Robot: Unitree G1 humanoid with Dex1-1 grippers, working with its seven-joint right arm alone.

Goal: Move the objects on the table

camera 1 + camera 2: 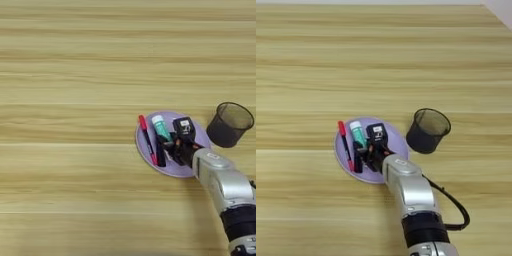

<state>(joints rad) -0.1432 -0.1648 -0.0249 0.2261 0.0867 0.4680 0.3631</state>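
Three items lie on the purple plate (pixel 200 131); my gripper (pixel 172 145) sits over the glue stick (pixel 160 126), grip unreadable; pen cup (pixel 229 124) waits upright beside it.

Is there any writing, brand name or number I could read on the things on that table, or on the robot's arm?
No text can be read here.
A pale label patch on the black block at the right gripper: too blurred to read.
Glue stick, red pen, mesh pen cup, purple plate, silver forearm: no lettering shows.
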